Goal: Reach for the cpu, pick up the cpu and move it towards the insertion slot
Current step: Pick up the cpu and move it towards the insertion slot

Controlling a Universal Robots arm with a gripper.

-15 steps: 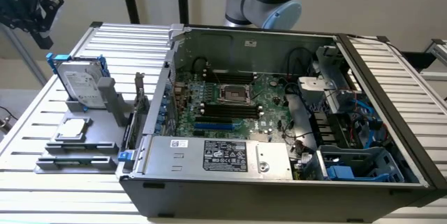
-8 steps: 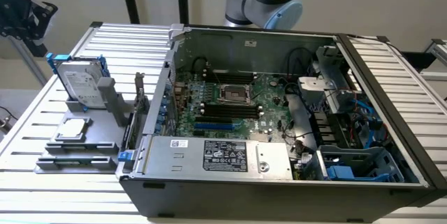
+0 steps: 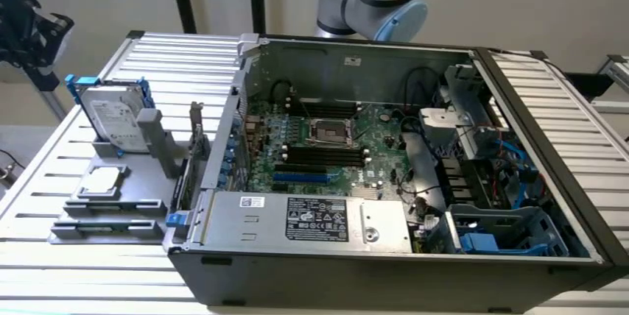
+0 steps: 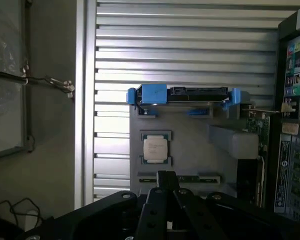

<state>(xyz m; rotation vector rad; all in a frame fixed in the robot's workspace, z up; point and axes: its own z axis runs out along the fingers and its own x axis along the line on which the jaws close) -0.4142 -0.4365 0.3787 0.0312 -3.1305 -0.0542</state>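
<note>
My pincer (image 4: 168,176), two black metal fingers, is closed all the way, tip against tip, and it has hold of nothing; the cpu (image 4: 155,148), a small flat square chip with a shiny silver metal top and a pale rim, lies just ahead of my fingertips, apart from them; it rests flat in a shallow seat of the grey plastic tray (image 4: 195,150). Beyond the cpu, farther from my pincer, the silver hard drive with blue plastic rails (image 4: 182,94) stands on its edge at the far end of the same tray; the tray itself sits on the silver slatted metal table (image 4: 185,45), which goes on past the hard drive. To one side of my pincer, just beside the tray, stands the open dark grey computer case (image 4: 295,150); inside it lies the green motherboard (image 3: 384,120), and on this board is the insertion slot (image 3: 332,132), a square socket with a silver metal frame and a dark centre; it is well apart from the cpu, much farther from my pincer than the chip is.
</note>
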